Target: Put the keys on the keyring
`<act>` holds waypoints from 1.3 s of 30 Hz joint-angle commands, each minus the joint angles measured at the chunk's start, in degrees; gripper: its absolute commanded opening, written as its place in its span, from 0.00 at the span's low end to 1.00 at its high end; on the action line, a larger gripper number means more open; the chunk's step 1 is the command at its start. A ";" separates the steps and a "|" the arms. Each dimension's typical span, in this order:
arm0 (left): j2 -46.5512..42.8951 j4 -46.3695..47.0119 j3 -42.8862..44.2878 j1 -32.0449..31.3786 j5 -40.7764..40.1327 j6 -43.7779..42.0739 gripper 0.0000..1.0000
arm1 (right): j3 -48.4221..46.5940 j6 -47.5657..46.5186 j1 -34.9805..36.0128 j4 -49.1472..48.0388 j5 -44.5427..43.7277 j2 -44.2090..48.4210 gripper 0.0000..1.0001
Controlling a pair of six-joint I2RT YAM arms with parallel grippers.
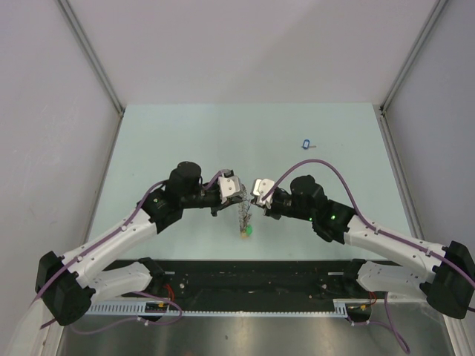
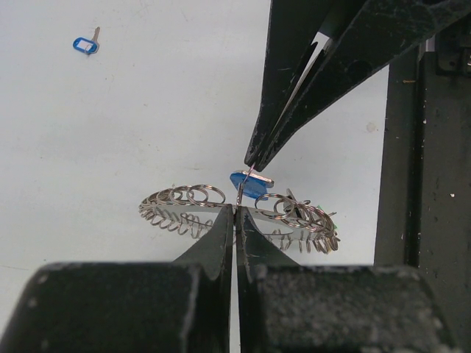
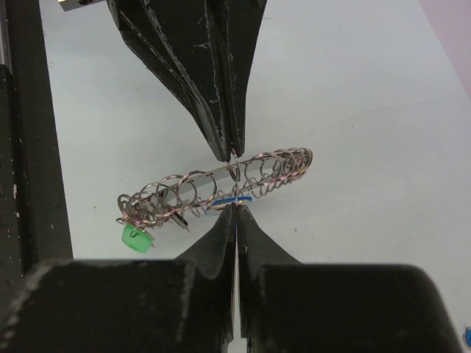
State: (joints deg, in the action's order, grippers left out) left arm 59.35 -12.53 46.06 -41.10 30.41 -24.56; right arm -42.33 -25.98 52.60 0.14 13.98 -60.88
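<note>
1. The left gripper (image 2: 235, 209) is clenched, its fingertips pinching one edge of the flat silver band of the keyring (image 3: 213, 176)
2. The keyring hangs between the two grippers over the middle of the table (image 1: 178, 133), somewhat nearer the near edge than the far one. Many small wire rings are strung along its band
3. A green tag (image 3: 136, 240) sits at the low end of the keyring, the end toward the near edge. Whether that end touches the table cannot be told
4. The right gripper (image 3: 235, 209) is also clamped tight, grasping a blue-tagged key (image 2: 250, 185) by the thin bit of metal next to its blue tag
5. The two grippers face each other tip to tip, close together, with the band of the keyring between them. The blue-tagged key sits against the band, right beside the left gripper's pinch
6. A second blue-tagged key (image 1: 306, 144) lies flat on the table toward the far right corner, well apart from both grippers and the keyring, with nothing touching it
</note>
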 commanded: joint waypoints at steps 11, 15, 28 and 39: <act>-1.17 3.04 0.61 0.06 3.16 -1.72 0.00 | -1.00 0.58 -0.22 -2.34 -0.18 0.33 0.00; -1.17 2.95 0.61 0.06 3.07 -1.72 0.00 | -0.92 0.49 -0.22 -2.34 0.26 0.41 0.00; 0.76 1.20 1.66 0.06 5.53 -2.78 0.00 | -0.92 0.05 -0.22 -2.25 1.23 0.59 0.00; 1.55 -0.03 2.45 0.06 7.38 -3.13 0.00 | -0.92 -0.48 0.31 -1.99 2.02 0.68 0.00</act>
State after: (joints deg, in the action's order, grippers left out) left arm 60.90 -14.09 46.06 -40.95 33.19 -26.06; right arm -42.33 -26.00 52.51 0.62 14.74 -60.88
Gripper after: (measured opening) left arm 0.006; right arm 0.009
